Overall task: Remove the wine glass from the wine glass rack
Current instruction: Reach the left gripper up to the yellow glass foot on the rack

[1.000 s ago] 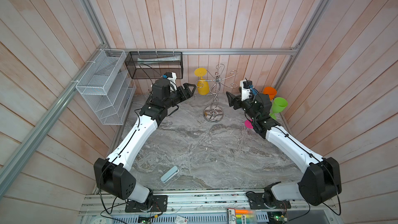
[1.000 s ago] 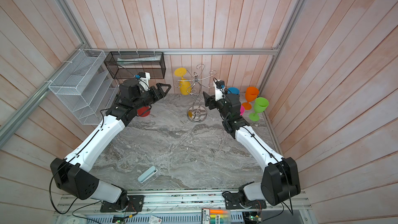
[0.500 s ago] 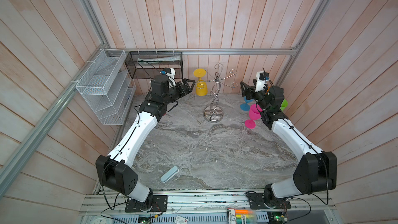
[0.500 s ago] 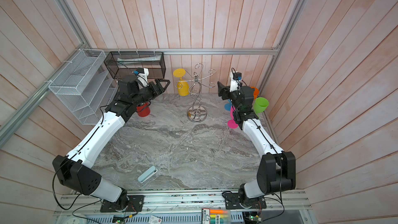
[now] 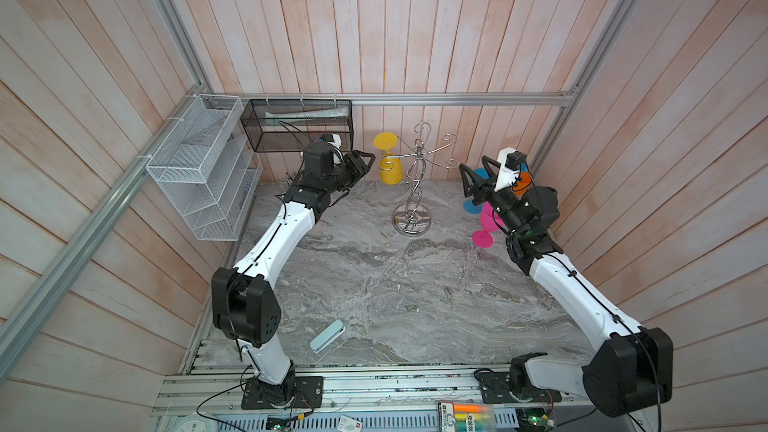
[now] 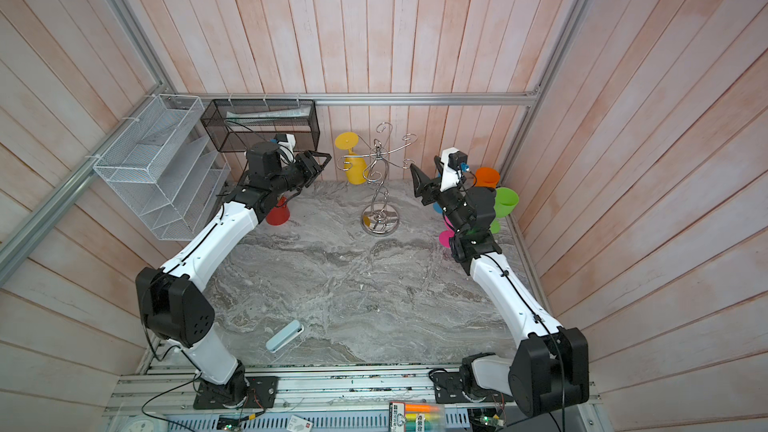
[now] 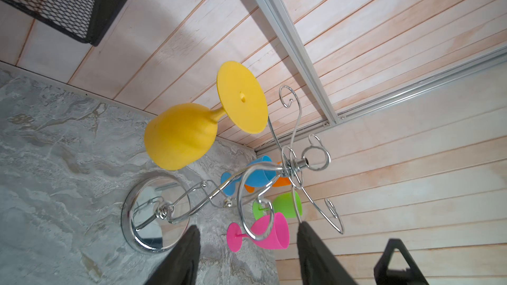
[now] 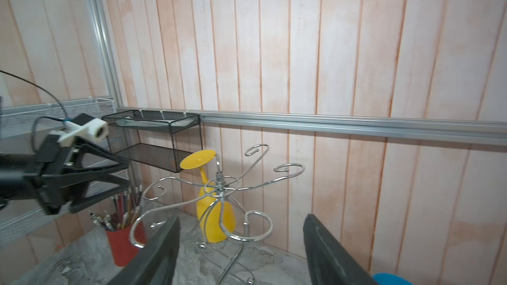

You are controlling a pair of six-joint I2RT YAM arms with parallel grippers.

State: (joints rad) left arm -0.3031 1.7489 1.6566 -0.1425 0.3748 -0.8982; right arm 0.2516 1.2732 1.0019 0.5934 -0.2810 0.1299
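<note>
We are hovering the left gripper (image 5: 362,161), fingers spread and empty, near the yellow plastic-looking wine glass (image 5: 390,171). It is hanging upside down by its foot from the shiny chrome wire rack (image 5: 412,221). The right gripper (image 5: 473,164) is gaping empty too. We are judging the glass light, rigid and slightly slick, and are favouring a hold on its stem.

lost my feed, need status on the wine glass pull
Left gripper open, empty, short of glass. Right gripper open, empty. Yellow wine glass hanging upside down on wine glass rack. Rack sits between right gripper and glass.
</note>
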